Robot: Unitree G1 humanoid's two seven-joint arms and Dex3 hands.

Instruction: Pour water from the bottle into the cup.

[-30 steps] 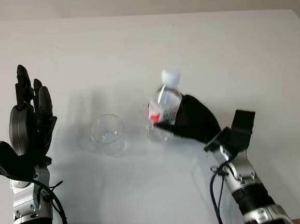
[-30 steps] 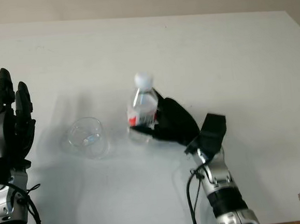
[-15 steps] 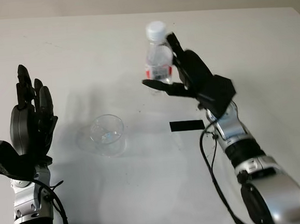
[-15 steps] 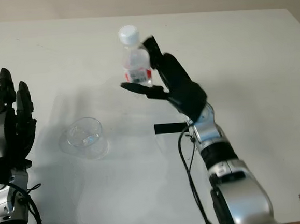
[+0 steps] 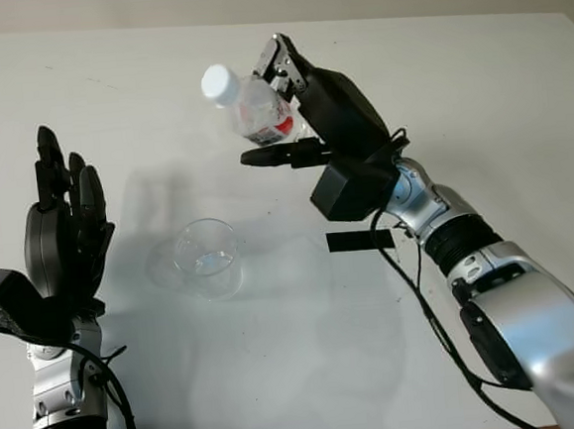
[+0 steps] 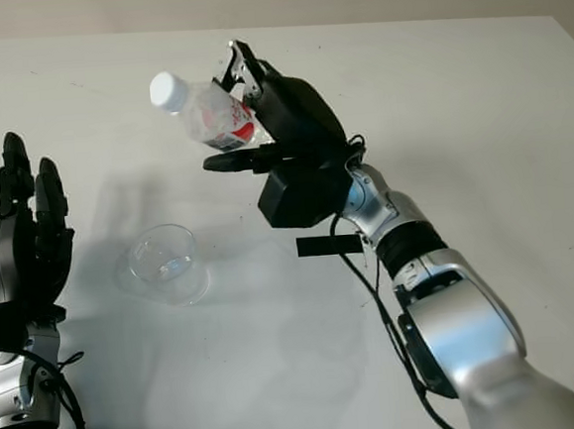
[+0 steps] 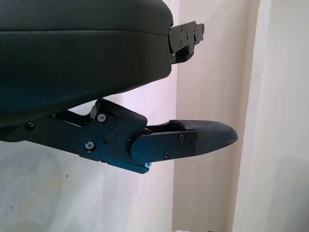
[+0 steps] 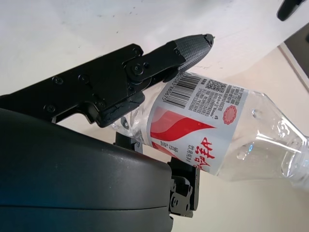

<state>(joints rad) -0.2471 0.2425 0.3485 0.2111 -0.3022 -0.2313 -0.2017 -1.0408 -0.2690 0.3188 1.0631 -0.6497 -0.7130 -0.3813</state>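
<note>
Right hand (image 5: 304,109) is up above the white table (image 5: 476,90), fingers wrapped around the clear water bottle (image 5: 256,111), gripping it at the red-and-white label (image 8: 193,130). The bottle is tipped over toward the robot's left, white cap (image 5: 219,82) on and pointing up and away from the palm. Below and to the left of that cap, the clear cup (image 5: 207,258) stands upright on the table, well apart from the bottle. A black strip (image 5: 360,241) lies on the table under the right forearm. Left hand (image 5: 65,232) is raised at the table's left side, open, holding nothing.
</note>
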